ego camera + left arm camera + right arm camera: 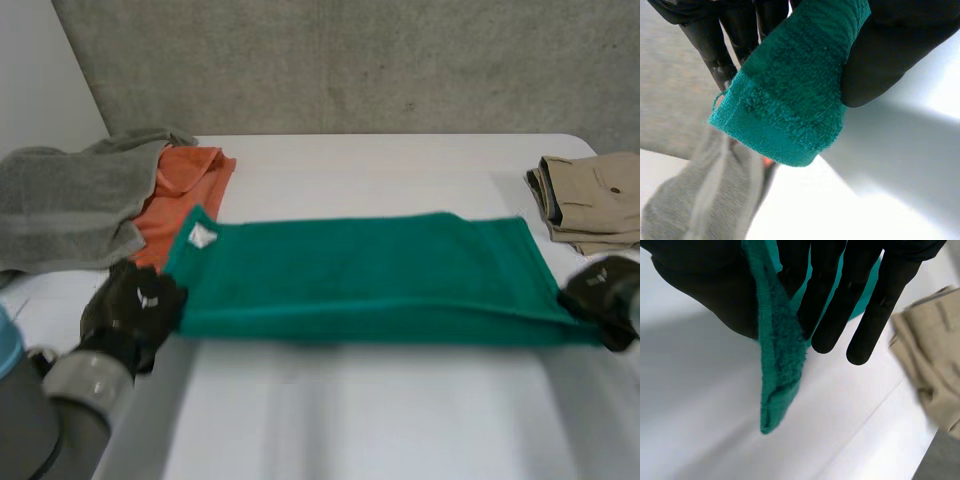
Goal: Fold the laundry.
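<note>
The green towel [360,275] lies stretched left to right across the middle of the white desk [380,420]. It is doubled over into a long band, with a small white tag [201,236] showing near its far left corner. Its near edge runs straight between the two hands and casts a dark shadow on the desk just below it.

The left hand [135,305] is at the towel's near left corner. In the left wrist view the towel's corner [785,105] is pinched between the thumb of this hand [890,55] and its fingers [715,45], and the tip of the cloth sticks out past them.

The right hand [605,295] is at the near right corner. In the right wrist view this hand [705,290] grasps the towel's edge [780,355]: the cloth is clamped between the thumb and the straight fingers [880,305], and a short end hangs below them.

At the far left of the desk lies a rumpled grey towel [65,205], also seen beyond the pinched corner in the left wrist view [695,200]. An orange cloth [180,190] lies just right of it, partly under it and reaching to the green towel's left end. At the far right a folded beige garment [595,200] rests near the right hand, apart from the towel; it appears beside the fingers in the right wrist view [935,365]. A grey concrete wall [350,60] stands behind the desk.
</note>
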Motion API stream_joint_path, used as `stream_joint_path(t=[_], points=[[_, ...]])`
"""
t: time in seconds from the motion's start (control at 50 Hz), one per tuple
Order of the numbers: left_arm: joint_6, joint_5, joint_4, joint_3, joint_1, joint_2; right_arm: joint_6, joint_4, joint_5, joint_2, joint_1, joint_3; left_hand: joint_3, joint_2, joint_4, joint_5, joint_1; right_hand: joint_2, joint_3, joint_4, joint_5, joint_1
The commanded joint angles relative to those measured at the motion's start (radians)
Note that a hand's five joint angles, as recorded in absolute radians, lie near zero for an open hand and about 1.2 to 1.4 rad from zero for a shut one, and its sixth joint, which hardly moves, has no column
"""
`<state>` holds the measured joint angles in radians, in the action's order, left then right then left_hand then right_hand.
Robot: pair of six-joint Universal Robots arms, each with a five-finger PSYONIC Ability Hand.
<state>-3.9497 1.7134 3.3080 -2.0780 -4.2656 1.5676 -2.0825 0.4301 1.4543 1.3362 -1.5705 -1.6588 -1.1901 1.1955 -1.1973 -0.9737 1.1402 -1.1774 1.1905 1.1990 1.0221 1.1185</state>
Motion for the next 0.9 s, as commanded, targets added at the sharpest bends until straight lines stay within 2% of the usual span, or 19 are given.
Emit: stream_joint_path(t=[0.02,0.08,0.18,0.28,0.42,0.5,0.56,0.6,0.62,0.64,0.66,0.76,0.9], points=[[-0.02,-0.02,-0.11,-0.013,0.04,0.009,0.095,-0.008,0.011,0.052,0.032,-0.062,-0.206,0.201,-0.199,-0.248,0.256,-0.219,0.206,0.197,0.2,0.278],[-0.02,-0.04,-0.052,0.041,0.04,0.104,0.065,-0.086,0.008,0.034,0.027,-0.055,-0.206,0.201,-0.199,-0.248,0.256,-0.219,0.206,0.197,0.2,0.278],[-0.019,-0.032,0.037,0.188,0.04,0.26,0.035,-0.273,0.02,-0.125,-0.02,0.025,-0.206,0.201,-0.199,-0.248,0.256,-0.219,0.206,0.197,0.2,0.278],[-0.02,-0.021,0.09,0.314,0.04,0.37,0.032,-0.372,0.05,-0.247,-0.086,0.131,-0.206,0.201,-0.199,-0.248,0.256,-0.219,0.206,0.197,0.2,0.278],[-0.028,0.087,0.142,0.543,0.041,0.566,0.028,-0.453,0.086,-0.399,-0.106,0.292,-0.201,0.195,-0.194,-0.243,0.251,-0.219,0.206,0.197,0.2,0.278],[-0.029,0.107,0.14,0.663,0.046,0.667,0.025,-0.476,0.083,-0.479,-0.111,0.378,-0.168,0.163,-0.161,-0.21,0.218,-0.219,0.206,0.197,0.2,0.278],[-0.033,0.115,0.142,0.734,0.055,0.721,0.024,-0.513,0.083,-0.54,-0.124,0.459,-0.022,0.017,-0.015,-0.064,0.072,-0.219,0.206,0.197,0.2,0.278],[-0.036,0.118,0.142,0.805,0.064,0.762,0.018,-0.542,0.086,-0.566,-0.135,0.496,0.396,-0.402,0.404,0.355,-0.347,-0.219,0.206,0.197,0.2,0.278],[-0.037,0.123,0.142,0.828,0.064,0.772,0.01,-0.557,0.089,-0.577,-0.141,0.513,0.61,-0.616,0.618,0.569,-0.56,-0.075,0.061,0.053,0.055,0.133],[-0.039,0.129,0.143,0.848,0.067,0.779,-0.014,-0.585,0.092,-0.589,-0.149,0.53,0.831,-0.836,0.838,0.789,-0.781,0.819,-0.832,-0.841,-0.838,-0.76],[-0.043,0.144,0.142,0.881,0.07,0.787,-0.03,-0.597,0.092,-0.592,-0.154,0.533,1.016,-1.021,1.023,0.974,-0.966,1.003,-1.016,-1.024,-1.022,-0.944],[-0.046,0.178,0.142,0.934,0.087,0.775,-0.131,-0.62,0.092,-0.562,-0.158,0.538,1.016,-1.021,1.023,0.974,-0.966,1.003,-1.016,-1.024,-1.022,-0.944],[-0.043,0.175,0.143,0.92,0.099,0.687,-0.303,-0.613,0.072,-0.442,-0.149,0.522,1.016,-1.021,1.023,0.974,-0.966,1.003,-1.016,-1.024,-1.022,-0.944]])
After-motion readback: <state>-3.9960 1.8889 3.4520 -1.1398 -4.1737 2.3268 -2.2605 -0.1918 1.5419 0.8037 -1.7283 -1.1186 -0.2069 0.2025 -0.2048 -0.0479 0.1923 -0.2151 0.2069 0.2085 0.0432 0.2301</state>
